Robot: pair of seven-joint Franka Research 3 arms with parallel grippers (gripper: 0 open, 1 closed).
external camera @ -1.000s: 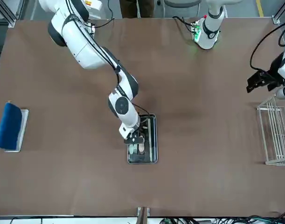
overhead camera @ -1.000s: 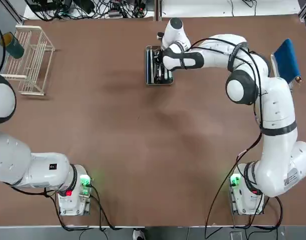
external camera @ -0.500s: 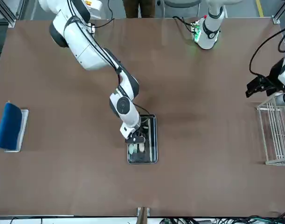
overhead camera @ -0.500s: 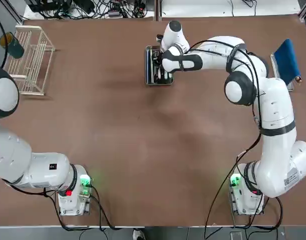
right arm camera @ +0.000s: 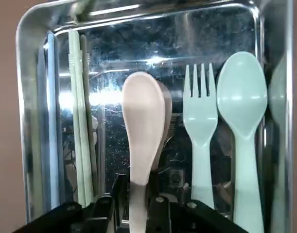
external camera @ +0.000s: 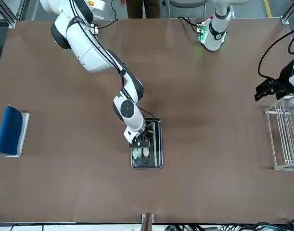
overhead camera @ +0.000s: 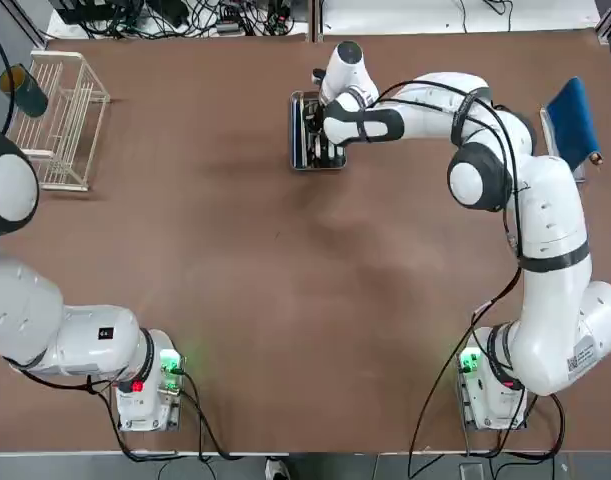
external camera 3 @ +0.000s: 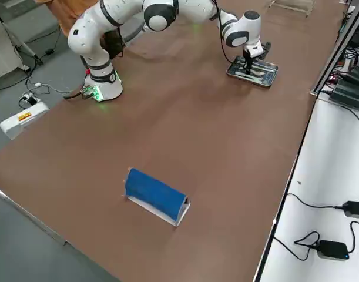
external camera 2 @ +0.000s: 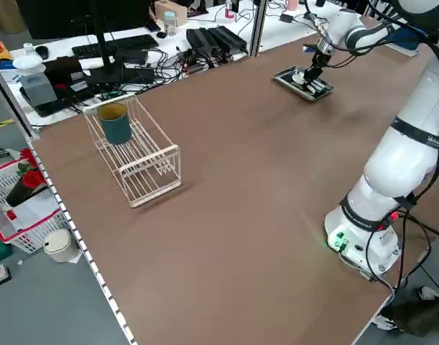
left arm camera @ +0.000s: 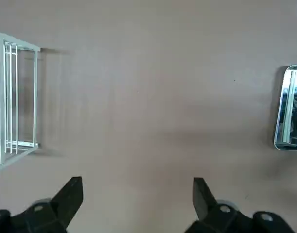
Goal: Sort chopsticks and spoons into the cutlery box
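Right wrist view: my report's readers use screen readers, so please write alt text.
The right gripper holds a cream spoon over a shiny steel tray. In the tray lie chopsticks, a pale fork and a pale green spoon.

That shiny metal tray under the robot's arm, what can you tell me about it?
The cutlery box is a shallow rectangular tray of shiny steel with rounded corners and a mirror-like floor. It lies flat on the brown table, at the far edge from the robot. Inside lie pale chopsticks along one wall, a mint fork and a mint spoon. The right gripper holds a cream spoon just above it.
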